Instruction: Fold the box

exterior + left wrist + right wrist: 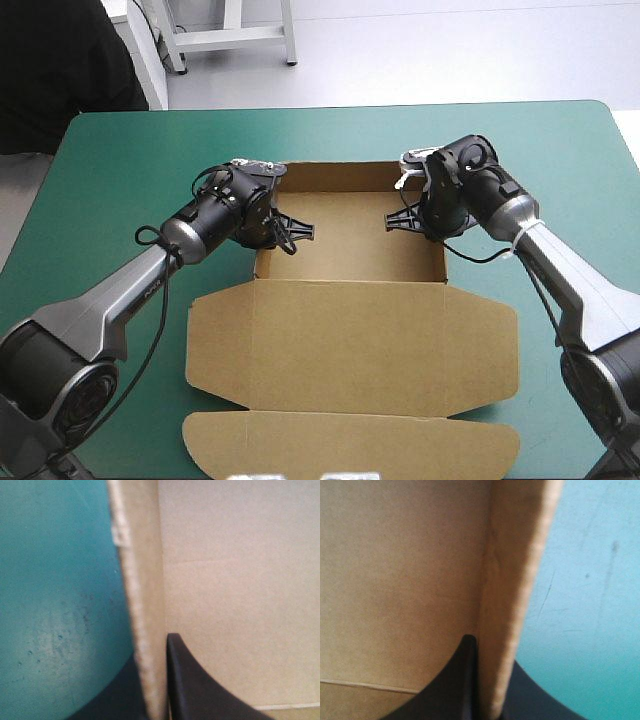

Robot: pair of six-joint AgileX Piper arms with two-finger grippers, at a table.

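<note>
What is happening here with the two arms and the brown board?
Two robot arms are folding a box on the table. Its far part stands as an open tray, and the lid lies flat on the near side. The left gripper is shut on the tray's left wall, with its fingers on either side of the board. The right gripper pinches the right wall in the same way.
</note>
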